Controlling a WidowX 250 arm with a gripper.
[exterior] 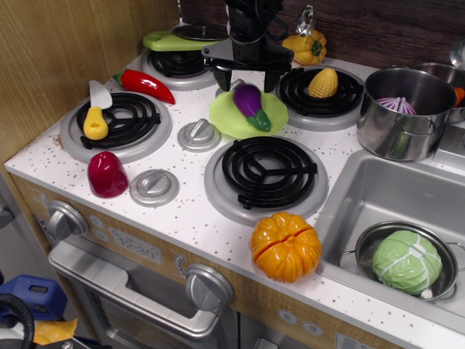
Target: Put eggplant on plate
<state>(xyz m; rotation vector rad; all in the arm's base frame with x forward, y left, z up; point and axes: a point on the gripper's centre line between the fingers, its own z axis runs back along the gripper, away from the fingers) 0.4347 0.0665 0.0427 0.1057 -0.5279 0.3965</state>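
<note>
The eggplant (pixel 251 104) lies on the plate (pixel 225 116), far centre. The gripper (pixel 247 73) hangs just above it, fingers apart, holding nothing. The placing looks done; next comes lifting clear.

The black arm comes down from twelve o'clock, near vertical. Its gripper (pixel 248 73) points down at a slant, jaws spread wide toward nine and three o'clock, nothing held between them.

Wall to my left: light wood panel (pixel 65 51).
Back wall: dark wood boards (pixel 392 25).
Counter before me: white speckled toy stove top (pixel 182 218).
Right side: grey sink basin (pixel 378 196).
Front, below: oven door handle (pixel 138 287).
Light: soft, even.
</note>
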